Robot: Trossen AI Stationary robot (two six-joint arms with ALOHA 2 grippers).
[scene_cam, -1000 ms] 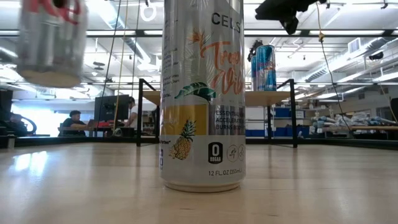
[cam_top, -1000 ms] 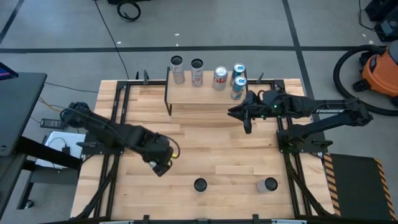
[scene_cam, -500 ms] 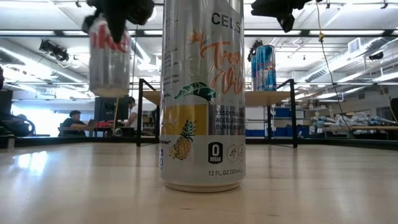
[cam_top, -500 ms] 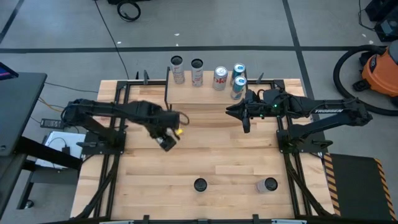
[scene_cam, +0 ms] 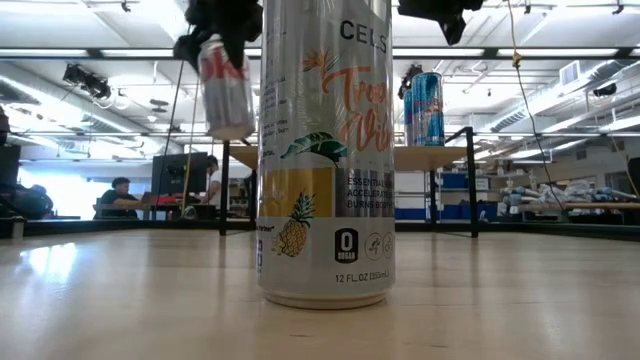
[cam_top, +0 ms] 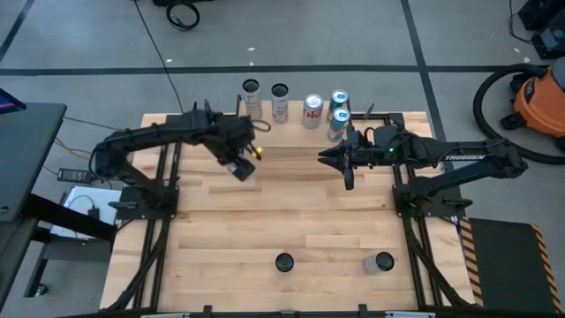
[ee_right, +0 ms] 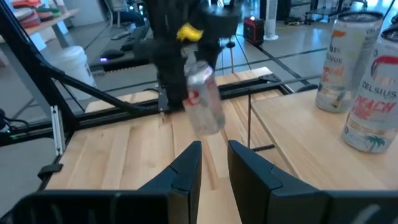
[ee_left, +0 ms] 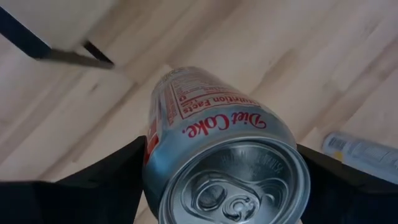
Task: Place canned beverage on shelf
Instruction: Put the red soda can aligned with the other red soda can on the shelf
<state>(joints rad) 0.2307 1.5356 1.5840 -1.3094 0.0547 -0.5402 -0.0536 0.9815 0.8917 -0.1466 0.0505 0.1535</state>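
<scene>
A silver Diet Coke can (ee_left: 217, 143) hangs above the table in my left gripper (cam_top: 240, 168), just in front of the left end of the shelf (cam_top: 291, 140). The shelf is a light plank on black legs at the table's far edge. Several cans (cam_top: 311, 110) stand on it. The low view shows the held can (scene_cam: 228, 92) tilted, high above the table. My right gripper (cam_top: 350, 168) hovers shut in front of the shelf's right half and touches nothing. My left gripper pinches the Diet Coke can between its two fingers (ee_left: 115, 177), one on each side of the wall just below the top rim (ee_left: 163, 163). The fingers come steeply from above. The can hangs below them, tilted and clear of the table.
Two more cans stand near the table's front edge: a tall Celsius can (cam_top: 283, 262) that fills the low view (scene_cam: 325, 150), and another (cam_top: 382, 262) to its right. Bare wood lies between them and the shelf. An orange vacuum (cam_top: 538, 97) sits off the table's right.
My left gripper has carried the Diet Coke can from the table's left middle toward the far edge, up to the shelf's left end, rising a little and turning about its wrist. The can has stayed clear of the table.
</scene>
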